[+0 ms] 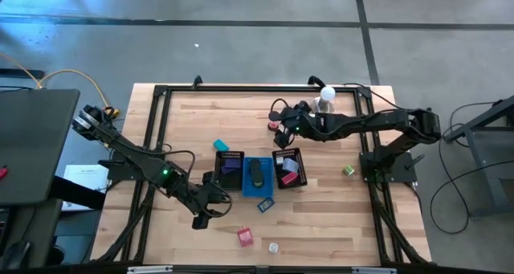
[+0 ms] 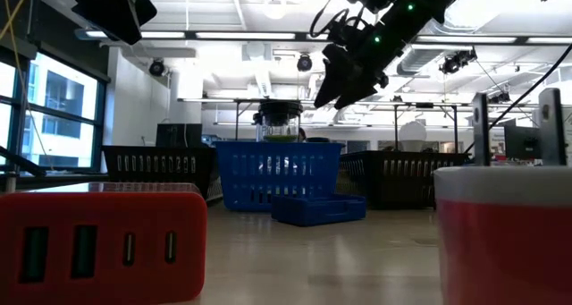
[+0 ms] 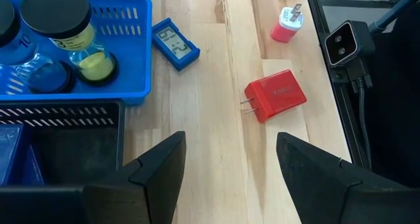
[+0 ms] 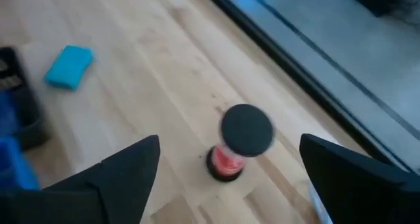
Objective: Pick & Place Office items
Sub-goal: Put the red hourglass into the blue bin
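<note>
My right gripper (image 1: 284, 129) (image 4: 226, 168) (image 2: 342, 88) hangs open above a small red spool with a black round top (image 4: 239, 142) (image 1: 280, 138) near the table's far edge, fingers on either side and clear of it. A teal block (image 4: 69, 67) (image 1: 220, 145) lies on the wood toward the trays. My left gripper (image 1: 204, 218) (image 3: 230, 161) is open over bare wood in front of the trays. Ahead of it lie a red plug block (image 3: 275, 96) (image 1: 245, 237), a pink and white plug (image 3: 287, 25) (image 1: 273, 247) and a flat blue item (image 3: 175, 43) (image 1: 265, 202).
A blue tray (image 1: 247, 186) (image 3: 134, 66) holding black-lidded jars sits between two black mesh trays (image 1: 229, 156) (image 1: 299, 155) at mid-table. A white bulb (image 1: 327, 93) with its cable stands at the far edge. A small green item (image 1: 348, 170) lies right of the trays. The black frame rail (image 3: 344, 46) runs past the plugs.
</note>
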### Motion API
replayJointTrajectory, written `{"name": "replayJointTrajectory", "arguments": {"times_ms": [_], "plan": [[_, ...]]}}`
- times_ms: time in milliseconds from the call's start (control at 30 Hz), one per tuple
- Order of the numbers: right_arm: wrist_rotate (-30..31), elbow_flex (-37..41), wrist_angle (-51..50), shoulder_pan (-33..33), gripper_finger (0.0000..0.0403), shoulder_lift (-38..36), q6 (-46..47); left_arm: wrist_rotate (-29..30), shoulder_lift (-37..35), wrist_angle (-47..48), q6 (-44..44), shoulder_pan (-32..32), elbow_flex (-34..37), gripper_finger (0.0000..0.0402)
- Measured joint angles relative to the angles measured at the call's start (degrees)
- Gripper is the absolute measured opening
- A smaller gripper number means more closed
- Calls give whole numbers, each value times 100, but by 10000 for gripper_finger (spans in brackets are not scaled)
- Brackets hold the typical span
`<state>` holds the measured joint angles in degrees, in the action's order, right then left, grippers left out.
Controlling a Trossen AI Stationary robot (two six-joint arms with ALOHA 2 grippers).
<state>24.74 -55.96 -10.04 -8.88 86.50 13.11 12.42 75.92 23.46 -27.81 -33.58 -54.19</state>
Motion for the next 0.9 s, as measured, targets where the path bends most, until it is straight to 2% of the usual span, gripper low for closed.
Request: {"name": "replayJointTrajectory", "arguments": {"times_ms": [100, 333, 633, 900], "plan": [[264, 0, -17, 0, 362, 2, -8, 2, 0, -1, 2, 0, 0, 232], [235, 0, -43, 0, 365, 2, -416, 5, 0, -2, 0, 0, 0, 232], [213, 4, -247, -8, 363, 289, -388, 9, 153, -96, -2, 0, 2, 232], [229, 0, 231, -160, 362, 551, -437, 5, 354, -114, -2, 2, 7, 232]]}}
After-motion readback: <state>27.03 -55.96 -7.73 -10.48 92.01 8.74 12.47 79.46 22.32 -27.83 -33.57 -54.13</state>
